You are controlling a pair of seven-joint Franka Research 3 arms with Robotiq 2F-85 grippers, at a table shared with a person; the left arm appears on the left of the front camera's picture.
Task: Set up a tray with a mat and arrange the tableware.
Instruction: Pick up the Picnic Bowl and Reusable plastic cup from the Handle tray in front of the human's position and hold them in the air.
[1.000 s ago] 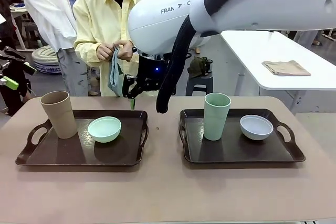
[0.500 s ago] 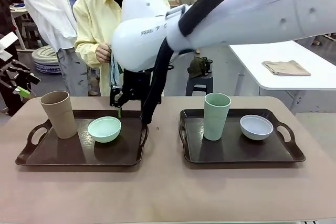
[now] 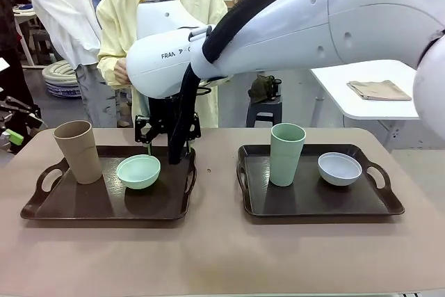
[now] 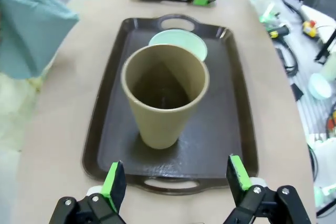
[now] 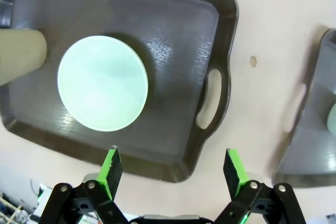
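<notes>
Two dark trays stand on the table. The left tray [image 3: 104, 203] holds a tan cup [image 3: 78, 151] and a mint bowl [image 3: 138, 170]. The right tray [image 3: 313, 203] holds a mint cup [image 3: 286, 154] and a pale grey bowl [image 3: 340, 168]. My right gripper [image 3: 167, 145] hangs open over the left tray's far edge, just behind the mint bowl [image 5: 102, 82]; its jaws [image 5: 172, 171] are empty. My left gripper [image 4: 176, 182] is open and empty, facing the tan cup [image 4: 165, 95] from the tray's handle end. The mat, a light blue cloth [image 4: 31, 30], is held by a person beyond the table's far side.
A person in a yellow shirt [image 3: 132, 26] stands at the far side, partly behind my right arm. A white table with a folded tan cloth [image 3: 379, 90] stands at the back right. Bare tabletop [image 3: 222, 255] lies between and in front of the trays.
My right arm has swung left across the table, bringing its gripper from beside the left tray's far right corner to behind the mint bowl. The left gripper has shifted at the picture's left edge.
</notes>
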